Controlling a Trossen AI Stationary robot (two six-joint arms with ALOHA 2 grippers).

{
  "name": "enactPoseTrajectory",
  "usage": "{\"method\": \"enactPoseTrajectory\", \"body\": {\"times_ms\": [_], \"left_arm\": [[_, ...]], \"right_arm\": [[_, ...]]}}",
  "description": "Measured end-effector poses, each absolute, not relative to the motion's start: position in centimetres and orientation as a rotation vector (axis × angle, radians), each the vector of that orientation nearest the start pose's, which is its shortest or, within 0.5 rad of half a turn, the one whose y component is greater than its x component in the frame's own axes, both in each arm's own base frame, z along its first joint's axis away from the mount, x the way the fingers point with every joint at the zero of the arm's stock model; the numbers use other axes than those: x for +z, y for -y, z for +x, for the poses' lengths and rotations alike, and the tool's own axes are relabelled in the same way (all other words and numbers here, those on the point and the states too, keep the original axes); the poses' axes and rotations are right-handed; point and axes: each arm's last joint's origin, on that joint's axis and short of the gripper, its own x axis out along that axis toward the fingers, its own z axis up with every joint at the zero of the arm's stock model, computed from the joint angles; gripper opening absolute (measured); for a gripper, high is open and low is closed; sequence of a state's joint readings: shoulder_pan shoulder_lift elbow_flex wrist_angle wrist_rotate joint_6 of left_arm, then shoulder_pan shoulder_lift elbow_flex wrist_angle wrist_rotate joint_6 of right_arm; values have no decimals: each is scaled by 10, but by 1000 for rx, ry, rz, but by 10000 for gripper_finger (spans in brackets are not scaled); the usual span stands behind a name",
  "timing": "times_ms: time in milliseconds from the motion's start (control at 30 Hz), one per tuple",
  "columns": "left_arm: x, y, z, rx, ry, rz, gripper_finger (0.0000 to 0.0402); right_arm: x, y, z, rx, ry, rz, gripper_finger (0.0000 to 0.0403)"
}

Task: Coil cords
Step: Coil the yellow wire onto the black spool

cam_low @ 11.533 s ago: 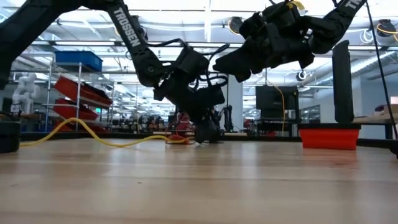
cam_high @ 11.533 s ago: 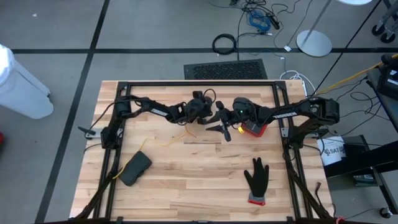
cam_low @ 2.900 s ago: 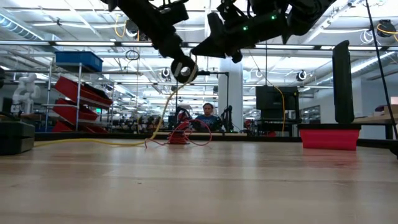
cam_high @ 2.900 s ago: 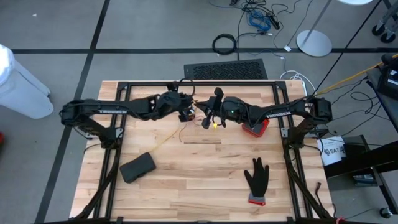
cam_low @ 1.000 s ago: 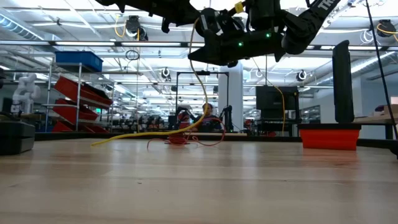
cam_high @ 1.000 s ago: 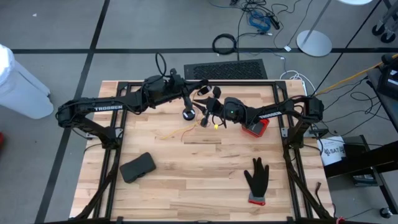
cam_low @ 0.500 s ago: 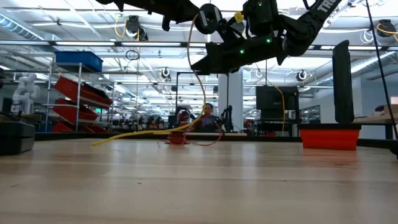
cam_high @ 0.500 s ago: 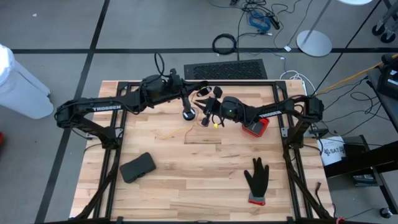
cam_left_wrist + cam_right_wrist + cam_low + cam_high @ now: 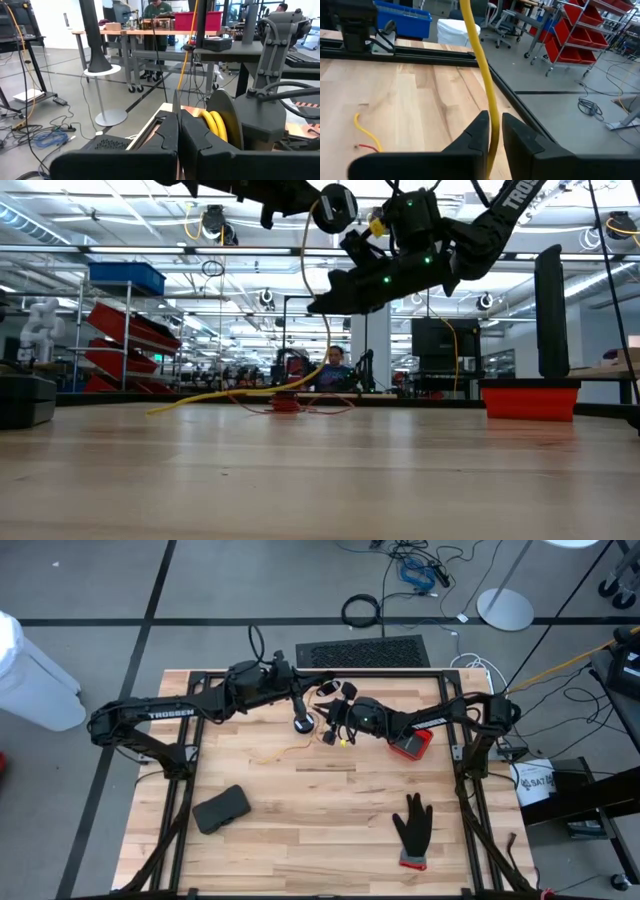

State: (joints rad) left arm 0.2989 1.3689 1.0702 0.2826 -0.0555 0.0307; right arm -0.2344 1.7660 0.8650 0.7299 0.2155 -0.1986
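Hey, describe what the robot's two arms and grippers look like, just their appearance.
Both arms are dark, slim and jointed. The left arm has white TROSSEN lettering; black cable loops sit near its wrist. The right arm shows similar lettering and small green lights. Each gripper has two blocky black fingers.

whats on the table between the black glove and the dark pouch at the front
Nothing: in the high view the stretch of wooden table between the black glove and the dark pouch is bare boards.

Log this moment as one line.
left gripper: shut, holding spool | right gripper: jaws around yellow cord | red cord: on table
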Motion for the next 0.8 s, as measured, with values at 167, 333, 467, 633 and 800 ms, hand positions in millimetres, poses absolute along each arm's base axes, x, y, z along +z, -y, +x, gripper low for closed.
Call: {"method": "enactPoseTrajectory", "body": {"times_ms": [167, 333, 467, 633, 800], "left_arm": [[339, -94, 300, 351, -103, 46, 0], [333, -92, 291, 337, -239, 103, 0], [328, -90, 283, 326, -349, 146, 0], [321, -90, 277, 372, -463, 195, 0], [313, -91, 276, 410, -546, 238, 0]], "right_arm": [[189, 91, 353, -441, -245, -196, 6], [186, 94, 350, -462, -296, -164, 3], [190, 98, 345, -476, -315, -125, 2], [199, 96, 340, -475, -322, -97, 1], [214, 91, 336, -458, -287, -85, 1]]}}
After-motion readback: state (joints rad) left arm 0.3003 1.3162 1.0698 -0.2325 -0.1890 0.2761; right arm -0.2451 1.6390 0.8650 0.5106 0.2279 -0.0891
